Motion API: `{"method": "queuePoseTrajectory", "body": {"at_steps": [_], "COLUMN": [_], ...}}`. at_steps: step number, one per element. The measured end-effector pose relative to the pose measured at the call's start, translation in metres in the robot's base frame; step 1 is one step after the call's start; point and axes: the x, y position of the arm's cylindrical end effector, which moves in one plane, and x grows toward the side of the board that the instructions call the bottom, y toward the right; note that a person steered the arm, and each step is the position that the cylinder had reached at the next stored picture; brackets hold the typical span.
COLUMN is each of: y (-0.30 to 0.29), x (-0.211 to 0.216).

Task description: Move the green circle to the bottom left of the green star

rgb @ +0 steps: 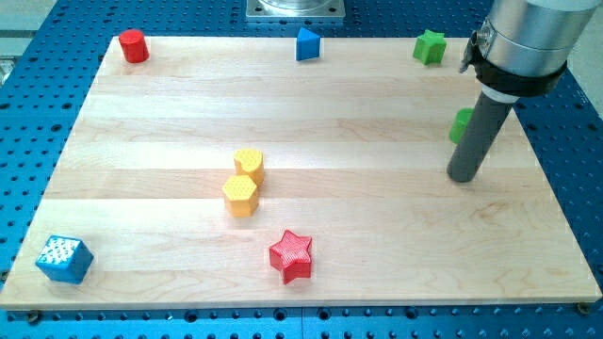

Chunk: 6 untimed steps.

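You will find no readable writing or brand marks anywhere on the pale wooden counter (377, 217) or the blocks. Your end effector is a plain dark rod with no jaws to part or close, and it holds nothing; my tip (463, 177) rests on the counter at the right of the frame. The green circle (460, 125) sits just behind the rod, partly hidden by it, so you cannot tell whether they touch. The green star (431, 46) stands in the upper right, near the counter's top edge, above and slightly left of the circle. Along the same top edge sit a blue block (307, 44) at centre and a red cylinder (134, 46) at upper left. Two yellow blocks (245, 184) touch near the middle, a red star (291, 255) lies below them, and a blue cube (64, 259) occupies the lower left corner. Bare wood lies between the circle and the star.
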Motion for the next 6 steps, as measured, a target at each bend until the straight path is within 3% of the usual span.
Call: {"method": "queuePoseTrajectory", "body": {"at_steps": [2, 3, 4, 5, 6], "y": [0.054, 0.052, -0.037, -0.026, 0.032], "x": [-0.036, -0.054, -0.082, -0.094, -0.149]}}
